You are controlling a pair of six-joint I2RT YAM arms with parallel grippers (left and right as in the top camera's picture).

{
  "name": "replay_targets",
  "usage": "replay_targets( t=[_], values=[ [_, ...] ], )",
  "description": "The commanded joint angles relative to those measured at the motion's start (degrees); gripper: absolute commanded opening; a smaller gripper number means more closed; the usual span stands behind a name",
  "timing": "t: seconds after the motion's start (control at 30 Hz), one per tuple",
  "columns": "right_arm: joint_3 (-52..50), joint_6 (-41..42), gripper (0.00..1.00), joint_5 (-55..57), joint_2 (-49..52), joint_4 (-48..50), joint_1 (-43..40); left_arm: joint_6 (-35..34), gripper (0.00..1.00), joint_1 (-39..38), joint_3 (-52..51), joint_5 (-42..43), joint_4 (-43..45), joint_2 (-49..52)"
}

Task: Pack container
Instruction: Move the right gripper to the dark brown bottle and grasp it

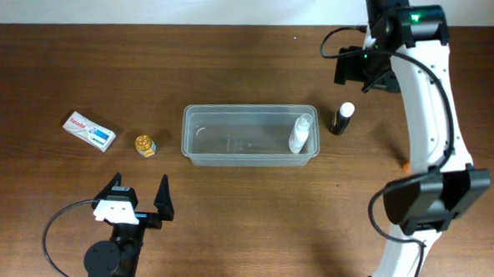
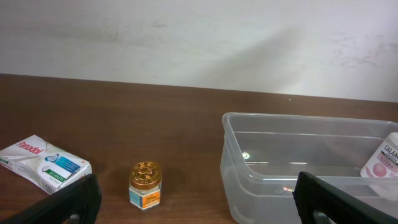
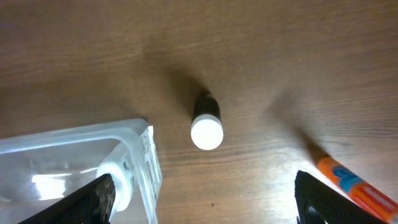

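The left arm [image 1: 115,243] sits low at the near edge, folded short over its round black base [image 1: 104,258], with the wrist aimed toward the far side. The left gripper [image 1: 140,194] is held level, its two black fingers [image 1: 163,197] spread wide with nothing between them; its own wrist view shows only the dark tips at the lower corners. The right arm [image 1: 431,121] rises from the near right, bends at a black elbow joint [image 1: 432,198] and stretches long and white to the far side, a green light [image 1: 416,17] lit near the wrist. The right gripper [image 1: 368,70] points downward, raised, with its jaws parted wide and empty
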Motion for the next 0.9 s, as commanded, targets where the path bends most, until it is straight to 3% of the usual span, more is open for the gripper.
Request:
replay_targets(
  t=[0.0, 0.37, 0.87],
  values=[
    [-3.02, -0.79, 0.84, -2.23, 3.43, 1.4, 0.09, 0.92, 0.99, 0.28, -0.24, 0.17, -0.24, -0.5],
    [-7.1, -0.57, 0.79, -3.93, 10.1, 3.72, -0.22, 0.92, 0.99, 0.28, -0.24, 0.17, -0.24, -0.5],
    [-13.18, 0.92, 0.74, -4.22, 10.67, 9.16, -0.94, 0.94, 0.99, 0.28, -0.24, 0.17, -0.26, -0.5]
  ],
)
